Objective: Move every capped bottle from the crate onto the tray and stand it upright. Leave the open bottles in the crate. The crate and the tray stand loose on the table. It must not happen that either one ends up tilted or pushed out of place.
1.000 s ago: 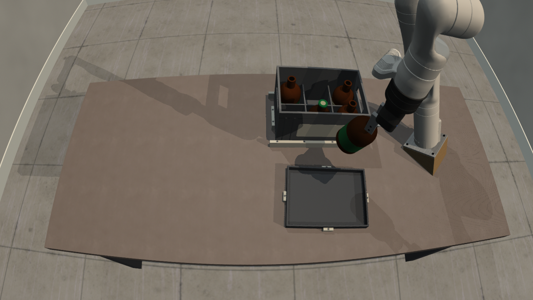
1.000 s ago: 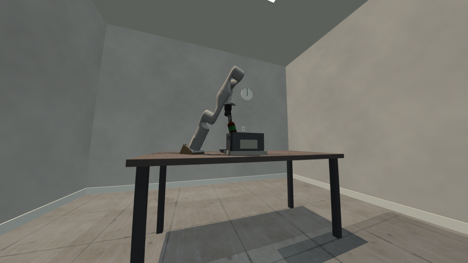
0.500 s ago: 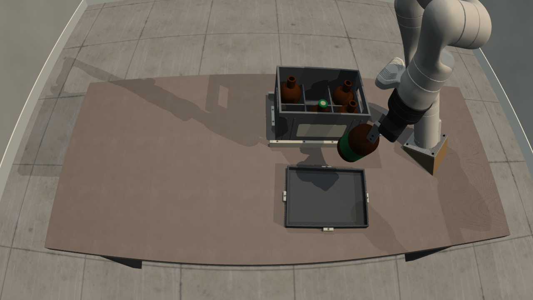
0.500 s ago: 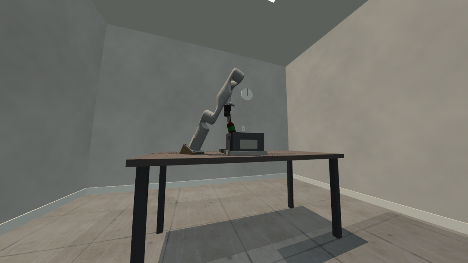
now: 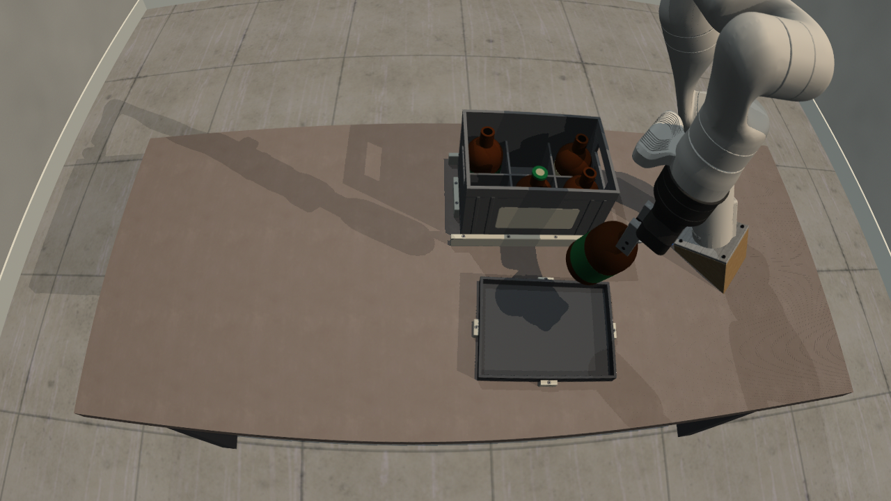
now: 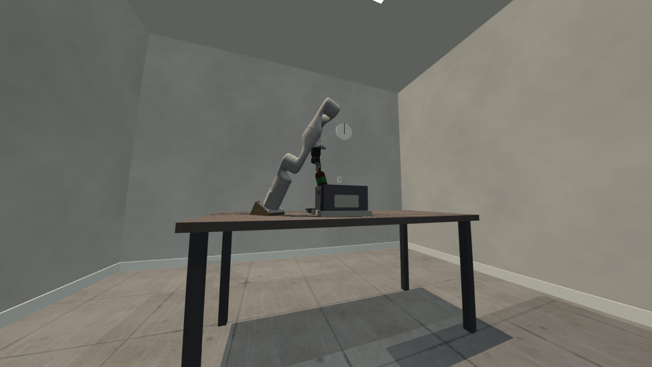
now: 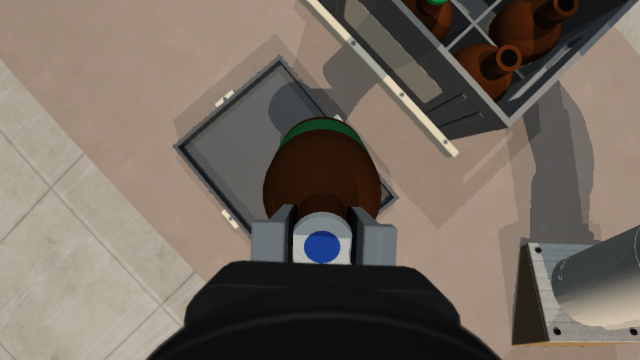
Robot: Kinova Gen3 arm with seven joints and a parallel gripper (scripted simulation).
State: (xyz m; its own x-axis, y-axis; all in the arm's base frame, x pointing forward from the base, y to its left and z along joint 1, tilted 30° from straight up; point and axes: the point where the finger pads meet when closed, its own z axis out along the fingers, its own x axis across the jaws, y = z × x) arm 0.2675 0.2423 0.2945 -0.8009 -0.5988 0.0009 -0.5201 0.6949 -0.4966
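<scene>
Pointing straight down, hand [image 7: 322, 235] clamped on capped bottle [image 7: 320, 170] above tray [image 5: 492, 367]

Grey walls [image 6: 227, 113] — tiled floor [image 6: 319, 310].

Dark grey tray [image 7: 215, 145]: near corner hidden behind gripper.
Grey slatted crate [image 7: 465, 107]: cut off by wrist view's top edge.

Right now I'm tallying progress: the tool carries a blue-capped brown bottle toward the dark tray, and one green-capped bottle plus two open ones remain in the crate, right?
Nearly. The top view shows three open brown bottles in the grey crate, not two.
</scene>
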